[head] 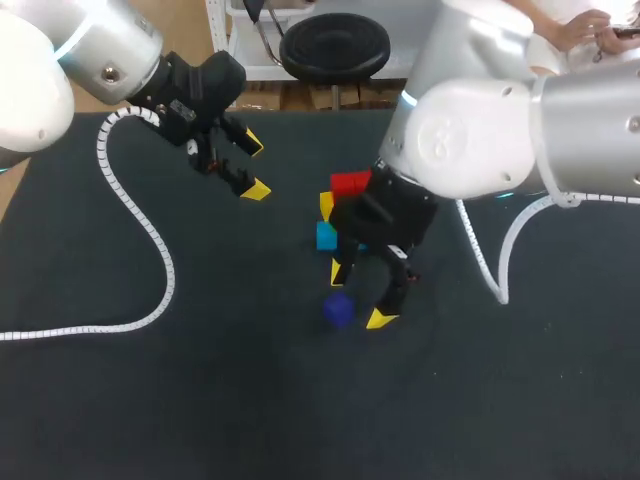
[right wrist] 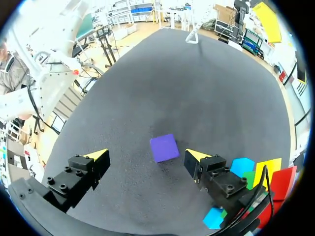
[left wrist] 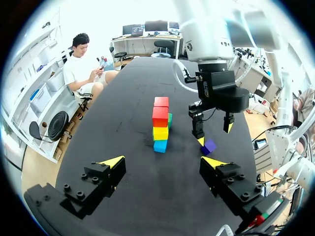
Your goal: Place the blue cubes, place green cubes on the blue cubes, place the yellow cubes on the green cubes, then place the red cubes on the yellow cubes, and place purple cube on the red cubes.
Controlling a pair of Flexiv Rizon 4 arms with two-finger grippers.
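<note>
The last step is in hand: the purple cube (head: 338, 309) lies on the bench (head: 200, 400) at 6 o'clock from the stack (head: 326, 236), with the right fingers (head: 380, 319) wide and empty above it. Next, I judge, they should drop, close on it and carry it onto the stack's top. The left fingers (head: 256, 190), wide and empty, hang clear at 10 o'clock; the stack, close by, is the hazard.

I seem to work in a robotics lab: my left arm (head: 60, 50) and right arm (head: 480, 130), trailing spiral-wrapped cables (head: 150, 240), hang over a black desk (head: 150, 400).
</note>
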